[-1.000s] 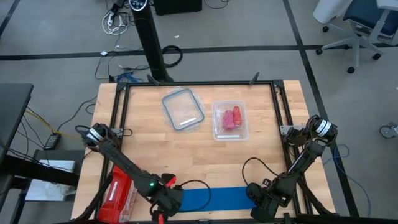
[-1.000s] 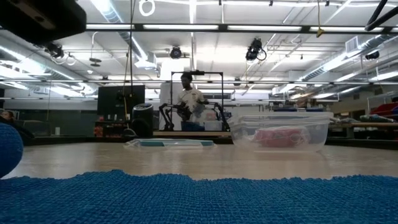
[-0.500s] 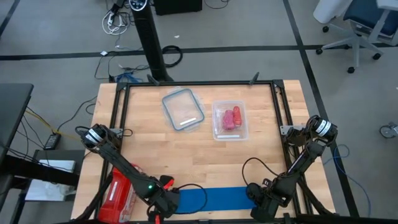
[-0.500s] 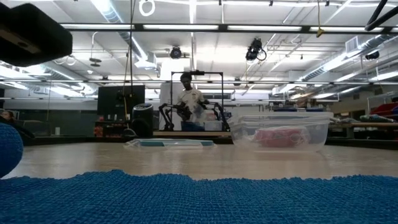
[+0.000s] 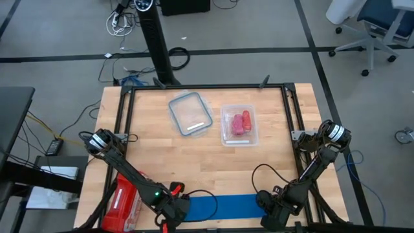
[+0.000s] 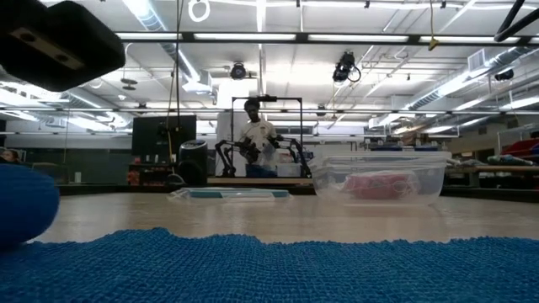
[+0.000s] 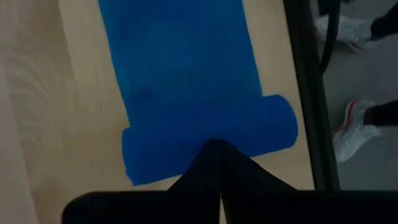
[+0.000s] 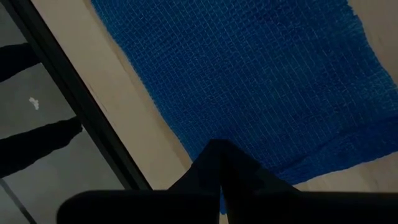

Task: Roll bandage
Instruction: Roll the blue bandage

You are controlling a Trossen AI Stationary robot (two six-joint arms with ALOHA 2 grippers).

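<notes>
The bright blue bandage [image 5: 223,207] lies flat along the table's near edge. Its left end is rolled into a short cylinder [image 7: 249,127], which shows at the left of the low view [image 6: 25,202]. The flat strip fills the bottom of that view [image 6: 295,269]. My left gripper [image 5: 180,208] is shut at the rolled end [image 7: 214,146]. My right gripper [image 5: 264,206] is shut at the strip's flat right end [image 8: 217,149]. My left gripper presses its shut fingertips [image 7: 214,158] against the middle of the rolled end [image 7: 186,146], coming from above and from the table's left. The roll lies on the table across the strip. My right gripper presses its shut fingertips [image 8: 217,162] down on the strip's right end, close to the end edge [image 8: 273,158]. The strip lies flat on the table under them.
A clear container with pink-red rolls [image 5: 238,125] and its lid [image 5: 191,114] stand at the far middle. A red wrapped pack [image 5: 126,200] lies at the near left. A black frame rail [image 7: 305,93] runs along the near edge. A person [image 6: 255,139] stands far behind.
The rolled end has moved a little toward the table's right along the strip, and shows larger in the low view. My left gripper has shifted with it. The right end and my right gripper have stayed in place.
</notes>
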